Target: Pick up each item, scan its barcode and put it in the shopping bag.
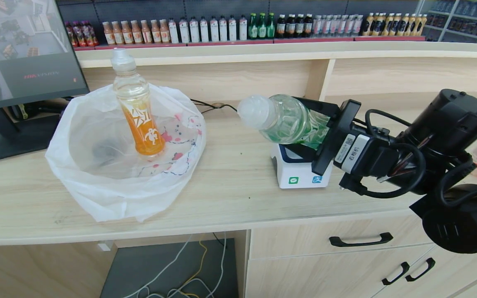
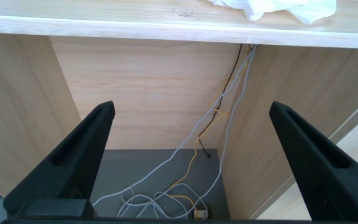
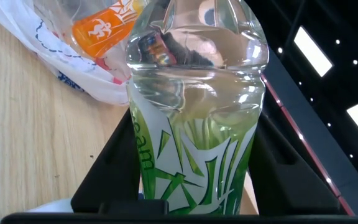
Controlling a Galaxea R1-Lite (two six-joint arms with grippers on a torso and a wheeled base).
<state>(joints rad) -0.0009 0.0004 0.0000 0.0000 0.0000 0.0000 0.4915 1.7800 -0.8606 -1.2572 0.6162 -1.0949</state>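
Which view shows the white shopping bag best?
The head view: the whole shopping bag sits open on the counter, an orange bottle standing in it. The right wrist view shows one crumpled side beyond the green bottle; the left wrist view shows a scrap of its rim at the counter edge.

**Head cam high over counter, two wrist cams close in**

Head view looks forward and down from mid range on the light wooden counter (image 1: 230, 182).

Right wrist view sits very near, right behind the clear plastic bottle with a green label (image 3: 194, 124). It faces along the bottle toward the thin white plastic shopping bag (image 3: 61, 68). Head view shares both, bottle (image 1: 288, 120) and bag (image 1: 97, 186).

Left wrist view sits in front of the counter's front edge (image 2: 104, 25), facing the open bay under it. With head view it shares that edge, the bag's hem (image 2: 284, 9) and the loose white and yellow cables (image 2: 185, 168) (image 1: 180, 269).
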